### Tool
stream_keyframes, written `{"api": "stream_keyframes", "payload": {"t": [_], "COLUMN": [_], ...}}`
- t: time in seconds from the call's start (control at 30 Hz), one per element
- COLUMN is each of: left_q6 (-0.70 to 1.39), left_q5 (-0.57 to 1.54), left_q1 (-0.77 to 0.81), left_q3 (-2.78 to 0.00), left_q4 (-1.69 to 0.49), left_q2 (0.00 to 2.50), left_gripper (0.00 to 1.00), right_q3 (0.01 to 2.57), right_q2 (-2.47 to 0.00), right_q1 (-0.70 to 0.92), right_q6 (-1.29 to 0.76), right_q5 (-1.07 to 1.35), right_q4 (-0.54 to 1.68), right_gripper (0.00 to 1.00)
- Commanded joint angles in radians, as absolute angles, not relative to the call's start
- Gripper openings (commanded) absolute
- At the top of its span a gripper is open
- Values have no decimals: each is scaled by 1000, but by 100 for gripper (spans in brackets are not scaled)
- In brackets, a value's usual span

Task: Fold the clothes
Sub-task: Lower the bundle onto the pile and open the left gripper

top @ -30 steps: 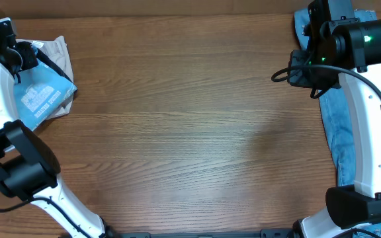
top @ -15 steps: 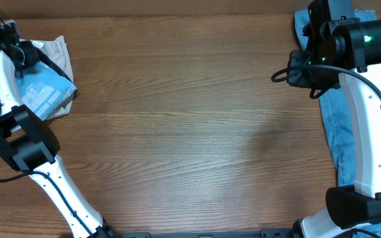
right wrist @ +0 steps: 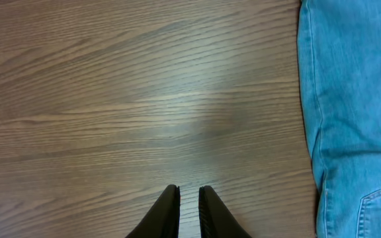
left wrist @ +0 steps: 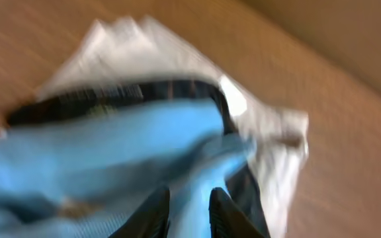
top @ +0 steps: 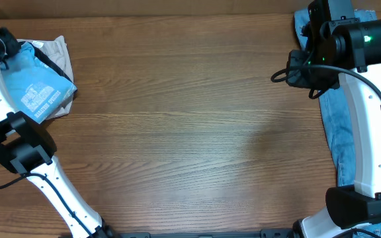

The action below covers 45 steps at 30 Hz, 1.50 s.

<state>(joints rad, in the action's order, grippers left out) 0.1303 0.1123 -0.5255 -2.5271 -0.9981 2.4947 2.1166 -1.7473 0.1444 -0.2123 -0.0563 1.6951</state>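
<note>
Left wrist view, blurred: the left tool (left wrist: 187, 215) grips a fold of the light blue T-shirt (left wrist: 111, 145) between narrow fingers. A black garment edge (left wrist: 98, 96) and a pale cloth (left wrist: 177, 53) lie under the shirt. The right tool (right wrist: 188, 211) is almost closed and empty above the bare worktop (right wrist: 111, 99). Only the overhead view shows that the pile sits at the worktop's far left corner and the denim jeans (top: 339, 132) along its right edge. The white print (top: 37, 98) on the shirt is too small to read.
</note>
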Motion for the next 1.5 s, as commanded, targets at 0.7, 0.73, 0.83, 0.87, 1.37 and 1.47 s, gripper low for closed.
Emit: {"api": "stream_keyframes", "payload": {"t": [0.7, 0.73, 0.83, 0.87, 1.37, 1.47], "left_q6": [86, 86, 101, 116, 7, -1], "left_q5": [-20, -30, -38, -46, 207, 217], "left_q1": [-543, -551, -576, -587, -649, -629], "left_q3": [-2330, -2291, -2208, -2189, -2338, -2439], "left_q4": [-1342, -1303, -1222, -1208, -1272, -1317], "left_q2": [2350, 2356, 2372, 2381, 2413, 2392], "left_gripper": [27, 27, 28, 28, 21, 21], "right_q3": [2140, 2140, 2140, 2140, 2140, 2140], "right_q2": [-1718, -1718, -1718, -1718, -1718, -1718], "right_q1": [144, 144, 144, 144, 144, 144], "right_q6": [-208, -208, -209, -209, -209, -209], "right_q5": [-54, -54, -54, -54, -54, -54], "right_q4": [1694, 1694, 1694, 1694, 1694, 1694], "right_gripper": [15, 15, 15, 15, 15, 15]}}
